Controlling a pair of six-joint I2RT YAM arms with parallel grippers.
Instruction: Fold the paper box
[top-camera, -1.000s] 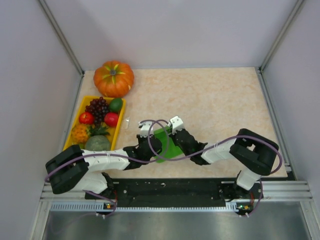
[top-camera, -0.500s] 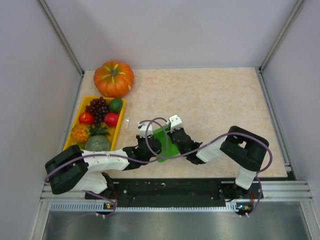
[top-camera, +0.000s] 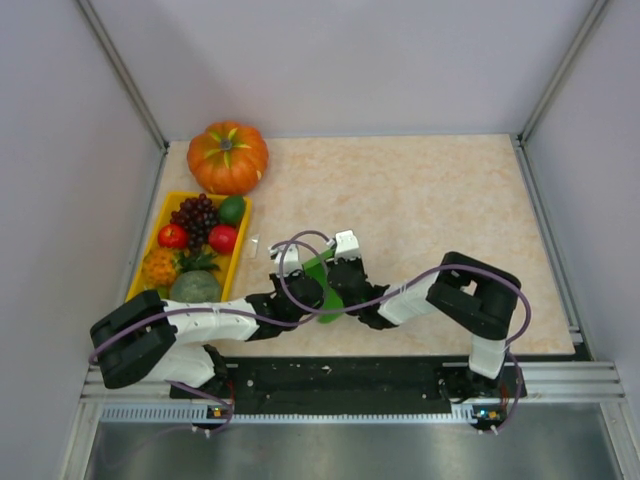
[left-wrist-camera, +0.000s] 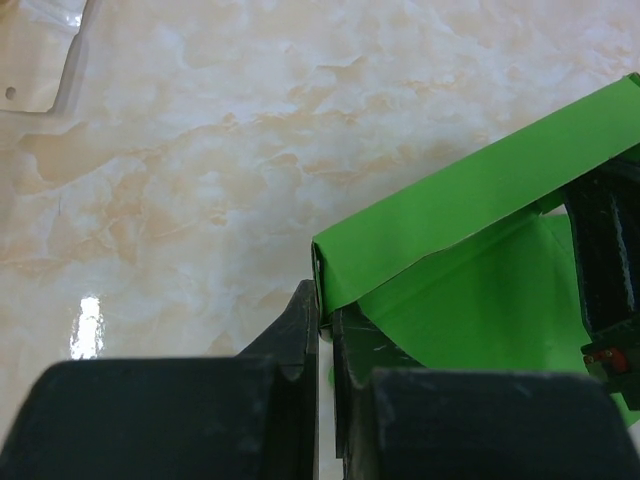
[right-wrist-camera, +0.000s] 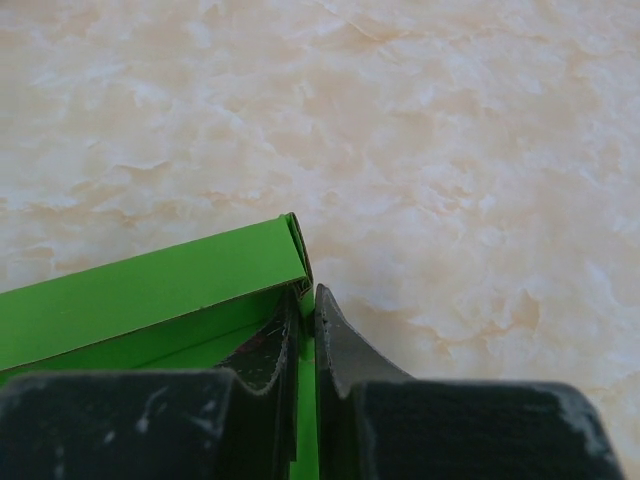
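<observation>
Top view: the bright green thin-card paper box (top-camera: 322, 268) stood pinched between the left gripper (top-camera: 310, 290) and right gripper (top-camera: 336, 290).
Left wrist: jaws were clamped on a box corner, right at the fingertips.
Right wrist: jaws were clamped on a folded edge, just ahead.
Progress: one long flap looked creased over; I judged that most folds were still to do.

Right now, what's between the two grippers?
Only the paper box; left gripper and right gripper each pinch its folded edge, seen in both wrist views.
</observation>
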